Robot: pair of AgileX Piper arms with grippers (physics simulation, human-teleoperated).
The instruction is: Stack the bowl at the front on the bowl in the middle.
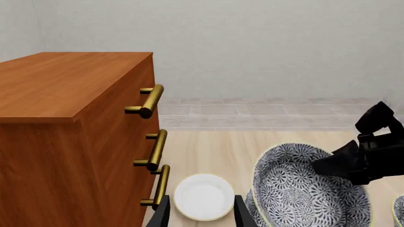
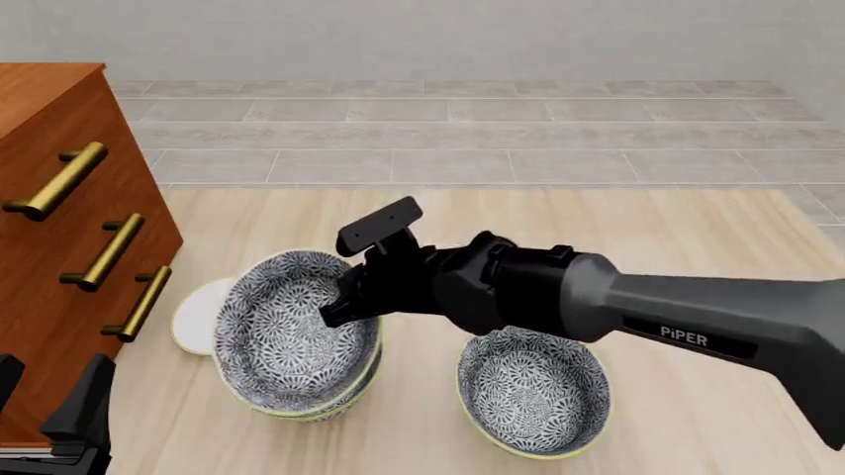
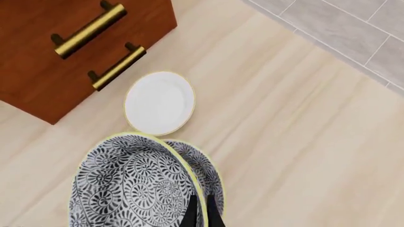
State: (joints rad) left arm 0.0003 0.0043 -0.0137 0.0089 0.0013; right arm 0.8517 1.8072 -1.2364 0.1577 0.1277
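The bowl at the front point(image 2: 284, 332), blue-grey floral with a pale yellow-green rim, hangs tilted in my right gripper point(image 2: 346, 302). That gripper is shut on the bowl's rim, and its fingers point(image 3: 200, 213) pinch the edge. Directly beneath sits the bowl in the middle point(image 2: 324, 404), mostly covered, with only its outer edge point(image 3: 205, 171) showing. I cannot tell whether the two bowls touch. The held bowl point(image 1: 296, 189) and the right gripper point(image 1: 344, 163) also show in the left wrist view. My left gripper point(image 2: 50, 386) stands open at the near left, with nothing between its fingers point(image 1: 162, 213).
A third identical bowl point(image 2: 533, 391) sits on the table to the right of the stack. A small white plate point(image 2: 198, 317) lies between the stack and the wooden drawer cabinet point(image 2: 66, 198), whose brass handles point(image 2: 113, 252) stick out towards the bowls.
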